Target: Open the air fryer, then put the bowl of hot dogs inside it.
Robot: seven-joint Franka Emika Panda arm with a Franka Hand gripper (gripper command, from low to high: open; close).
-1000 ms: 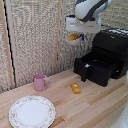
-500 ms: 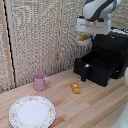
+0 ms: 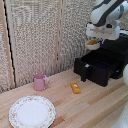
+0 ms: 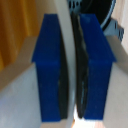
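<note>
Drawer of big black boxy air fryer [image 3: 102, 62] already out by its short black handle [image 3: 84, 74]. Small white bowl w/ orange food [image 3: 93, 44] lifted, pinched at rim by blue-tipped gripper [image 4: 71, 70] (jaws near-closed). Hangs above open drawer; lowering and release left. Arm reaches down from above.

This looks like a staged kitchen corner in a robot lab. A pale wooden worktop [image 3: 95, 107] carries household kitchenware: a black air fryer [image 3: 107, 62] at its far right corner, a pink mug [image 3: 39, 81] towards the back edge, a floral-rimmed plate [image 3: 32, 111] at the near left. Woven reed screens [image 3: 35, 35] stand behind, and a white robot arm [image 3: 107, 12] hangs above.
</note>
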